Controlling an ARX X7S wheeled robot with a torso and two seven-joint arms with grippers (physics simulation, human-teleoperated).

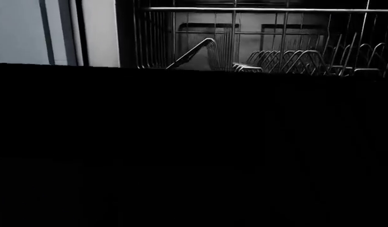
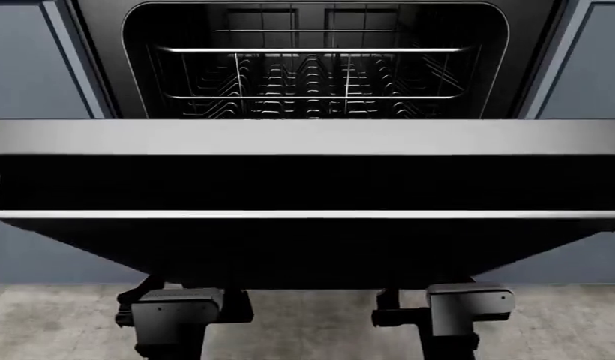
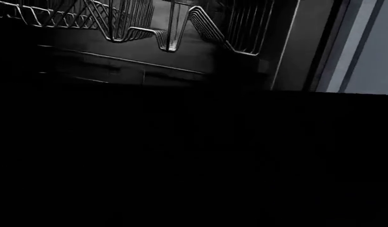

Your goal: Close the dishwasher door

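The dishwasher door [image 2: 307, 184] hangs partly lowered across the middle of the head view, tub and wire rack [image 2: 307, 79] exposed at 12 o'clock, so I judge the closing largely undone. Both arms sit beneath its outer face at 6 o'clock, the left claw [image 2: 178, 309] and right claw [image 2: 466, 306] hidden under it; whether their fingers are apart or together I cannot tell. Upward travel looks unobstructed between the blue-grey cabinets [image 2: 32, 60].
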